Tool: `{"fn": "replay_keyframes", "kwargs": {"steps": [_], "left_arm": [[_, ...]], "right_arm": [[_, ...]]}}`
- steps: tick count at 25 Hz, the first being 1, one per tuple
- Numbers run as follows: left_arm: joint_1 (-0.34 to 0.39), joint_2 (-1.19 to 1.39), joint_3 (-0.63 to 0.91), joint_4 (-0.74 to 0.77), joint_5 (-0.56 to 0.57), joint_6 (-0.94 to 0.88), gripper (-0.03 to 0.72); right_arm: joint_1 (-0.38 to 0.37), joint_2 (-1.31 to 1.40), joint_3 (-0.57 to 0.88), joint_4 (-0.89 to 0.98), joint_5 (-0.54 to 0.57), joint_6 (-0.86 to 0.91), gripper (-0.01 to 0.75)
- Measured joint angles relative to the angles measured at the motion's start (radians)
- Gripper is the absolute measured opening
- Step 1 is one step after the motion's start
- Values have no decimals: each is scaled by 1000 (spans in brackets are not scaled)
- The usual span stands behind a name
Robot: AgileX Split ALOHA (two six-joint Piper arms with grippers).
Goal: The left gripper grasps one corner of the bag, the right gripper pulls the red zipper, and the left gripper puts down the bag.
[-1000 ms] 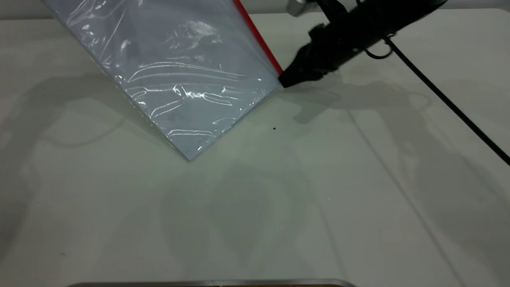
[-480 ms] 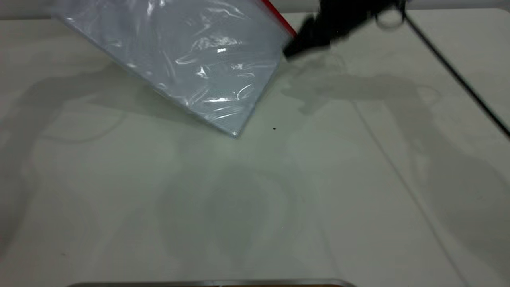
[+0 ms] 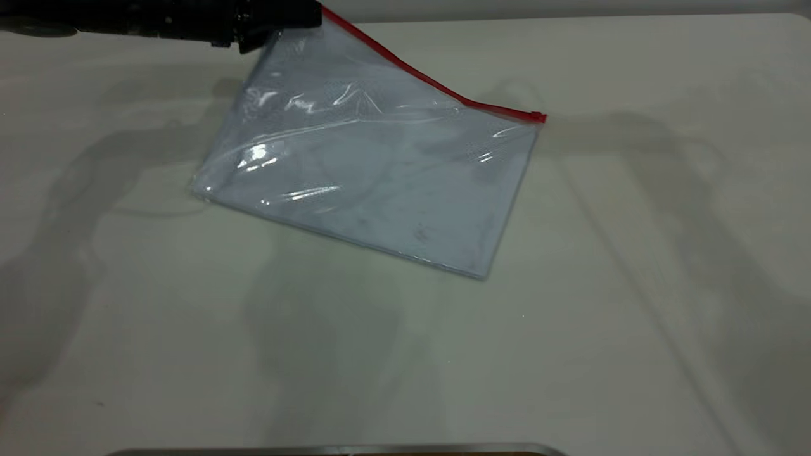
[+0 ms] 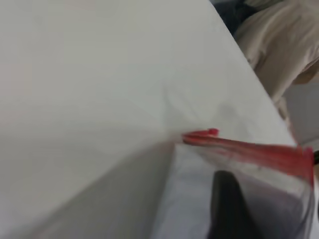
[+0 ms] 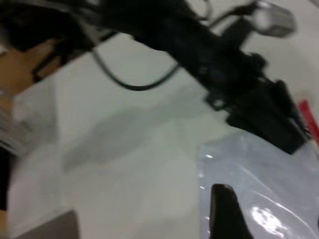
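My left gripper [image 3: 298, 19] is letting go of 1 far corner of the bag [image 3: 374, 183], at the end of the red zipper [image 3: 431, 81]; that corner is lifted, the rest lies on the table [image 3: 633, 285]. The zipper's long axis runs away from my jaws toward the right side, ending at the slider tab [image 3: 538, 116], well apart from my grip. Judgement: the next move is to draw the left gripper away, since only the corner being let go is off the surface. My right gripper is out of the exterior view; its wrist view shows 1 dark fingertip [image 5: 227, 211] over the bag, spread or closed I cannot tell. Whether the zipper is fully drawn is hard to make out.
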Motion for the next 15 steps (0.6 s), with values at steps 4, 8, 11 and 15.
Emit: {"fn": "replay_keyframes", "kwargs": {"steps": [4,8,11,15], "left_arm": [[55,-59,0,30,117,-180,558],[140,-173,0,36,162,-264,565],[192,-281,0,63,169,-308,565],[222,-454,0,125,176,-387,565]], "right_arm": [[0,-61,0,13,20,114,434],[5,-126,1,13,23,203,413],[16,-191,1,0,27,263,412],[21,-329,2,-123,36,395,404]]}}
